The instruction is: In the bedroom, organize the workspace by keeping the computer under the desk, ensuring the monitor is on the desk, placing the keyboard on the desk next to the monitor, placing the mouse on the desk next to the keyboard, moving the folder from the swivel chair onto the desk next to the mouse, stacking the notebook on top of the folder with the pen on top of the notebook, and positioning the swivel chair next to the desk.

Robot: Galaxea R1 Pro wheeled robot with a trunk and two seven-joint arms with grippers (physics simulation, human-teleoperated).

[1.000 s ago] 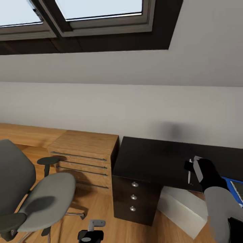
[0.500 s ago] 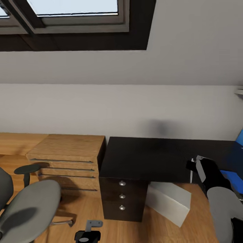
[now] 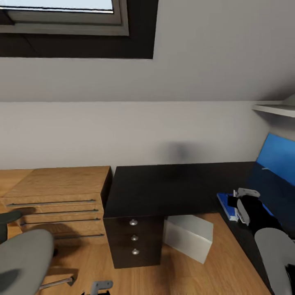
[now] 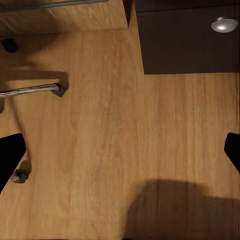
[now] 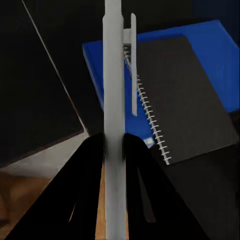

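Observation:
My right gripper (image 5: 114,145) is shut on a white pen (image 5: 113,75) that stands upright between its fingers. Just beyond it, a dark spiral notebook (image 5: 185,100) lies on a blue folder (image 5: 100,60) on the black desk (image 3: 172,188). In the head view the right gripper (image 3: 244,203) hovers beside the folder (image 3: 226,202) at the desk's right part. The monitor (image 3: 278,162) shows its blue screen at the far right. A white computer (image 3: 189,237) sits on the floor under the desk. The swivel chair (image 3: 20,264) is at the lower left. My left gripper (image 4: 120,152) is open above the floor.
The desk's drawer unit (image 3: 133,239) stands beside a wooden dresser (image 3: 53,196). A wall shelf (image 3: 274,109) juts out at the upper right. The chair's chrome leg (image 4: 30,91) and a caster (image 4: 20,175) rest on the wooden floor (image 4: 125,125).
The camera has swung right, so the dresser and chair slid left while the monitor and shelf came into view. My right gripper, still holding the pen, now sits by the folder.

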